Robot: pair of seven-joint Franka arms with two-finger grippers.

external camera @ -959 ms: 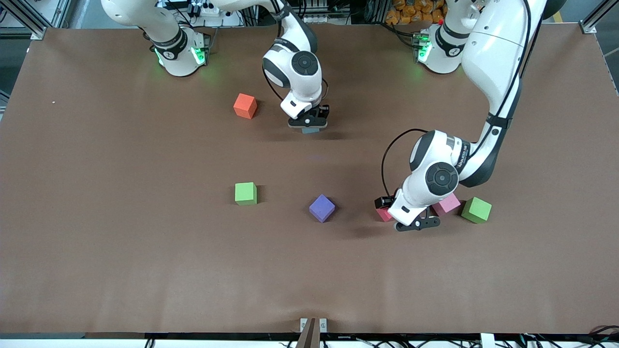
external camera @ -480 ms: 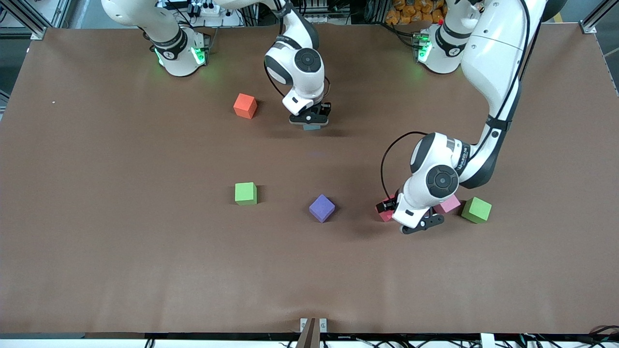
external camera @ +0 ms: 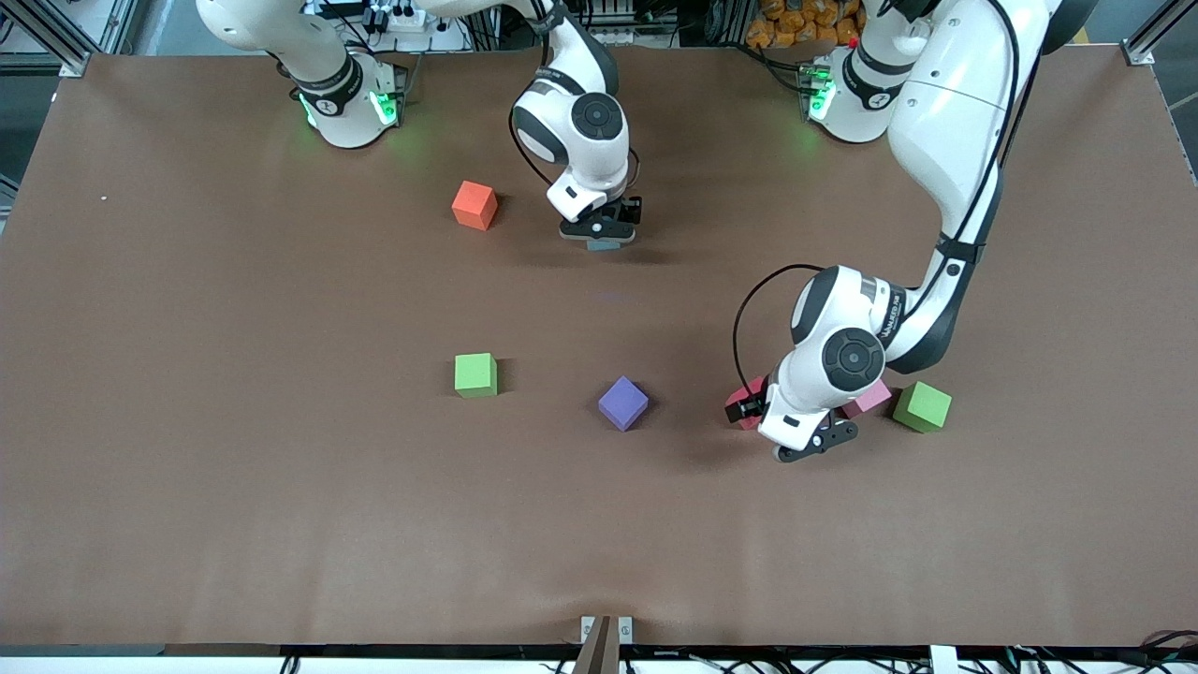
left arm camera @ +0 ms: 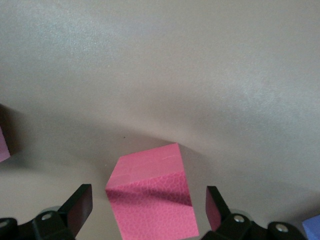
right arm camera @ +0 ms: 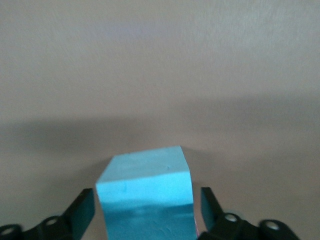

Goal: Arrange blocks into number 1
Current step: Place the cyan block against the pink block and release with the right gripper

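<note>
The right tool point(external camera: 599, 234) is held low over the tabletop point(external camera: 281, 524), at about 12 o'clock of its middle in the front view. In the right wrist view, the light blue cube point(right arm camera: 145, 192) is seen sitting on the tabletop squarely between the fingers point(right arm camera: 82, 210), with a thin gap visible at one finger. The tool is therefore parted just past the cube's width and nothing is gripped. In the front view only an edge of this cube point(external camera: 606, 246) shows, under the tool. An orange cube point(external camera: 474, 205) lies at about 9 o'clock of it.

The left tool point(external camera: 814, 443) is held at about 4 o'clock of the tabletop's middle, with its fingers point(left arm camera: 80, 205) spread wide. A deep pink cube point(left arm camera: 150, 200) stands between them, with clear space on both sides, ungrasped. In the front view this cube is partly hidden by the wrist. A paler pink cube is seen at 2 o'clock of the left tool, and a green cube point(external camera: 922, 406) just beside that.

A purple cube point(external camera: 623, 402) and a second green cube point(external camera: 475, 374) lie at 9 o'clock of the left tool, well apart.
</note>
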